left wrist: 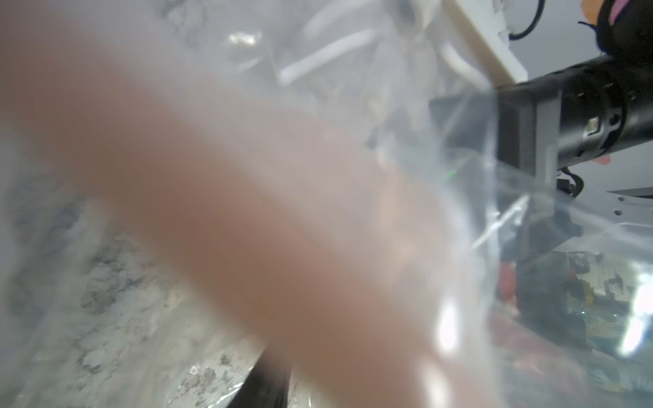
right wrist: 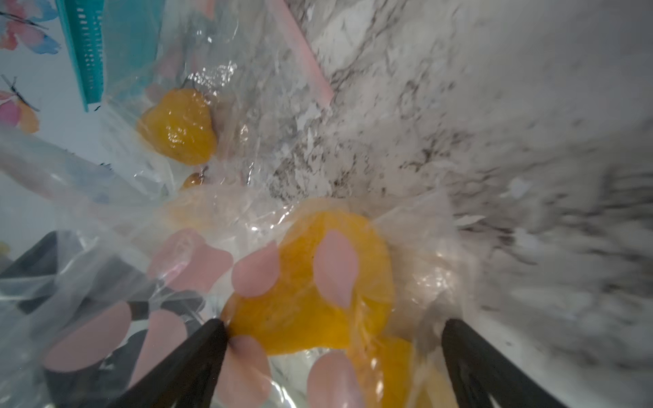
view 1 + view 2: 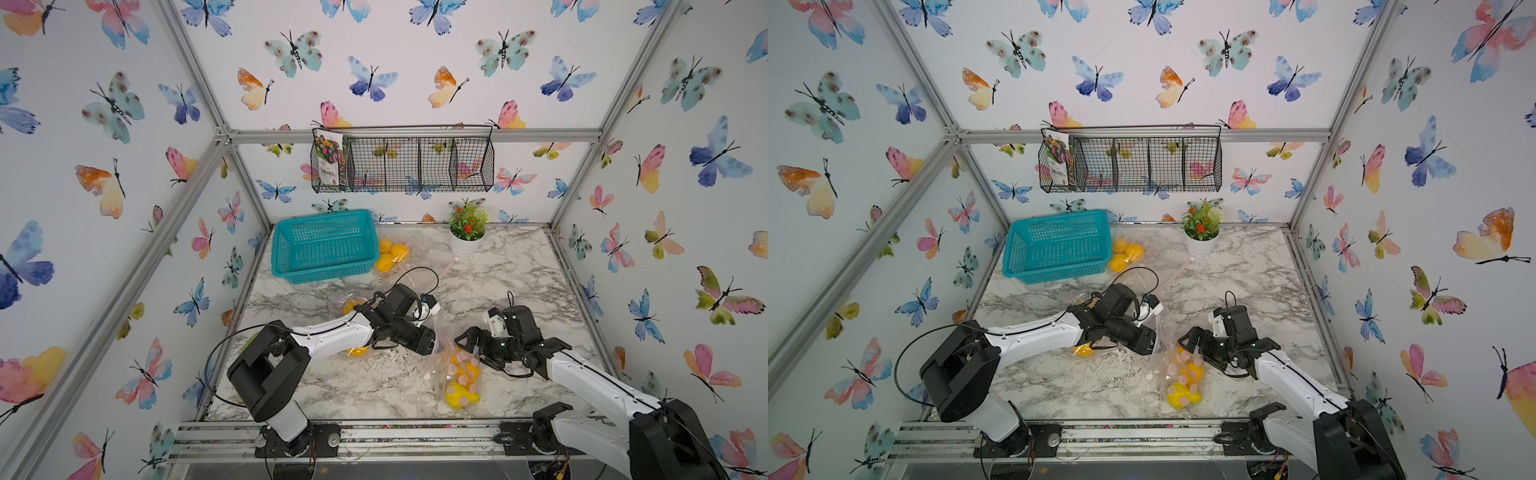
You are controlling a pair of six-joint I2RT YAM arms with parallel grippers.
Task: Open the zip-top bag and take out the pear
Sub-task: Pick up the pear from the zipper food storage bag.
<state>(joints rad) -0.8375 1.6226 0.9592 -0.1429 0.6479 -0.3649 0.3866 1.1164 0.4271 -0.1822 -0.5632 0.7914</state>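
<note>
Yellow pear sits inside the bag on the table; left gripper is at its zip edge (jaws hidden, cannot tell), right gripper has its jaws wide apart over it. Opening looks unfinished: next, pinch the opposite lip

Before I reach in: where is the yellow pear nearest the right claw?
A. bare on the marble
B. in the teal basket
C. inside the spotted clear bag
C: in the right wrist view, the pink-spotted plastic of the bag covers the pear ahead of the open right claw.
</note>
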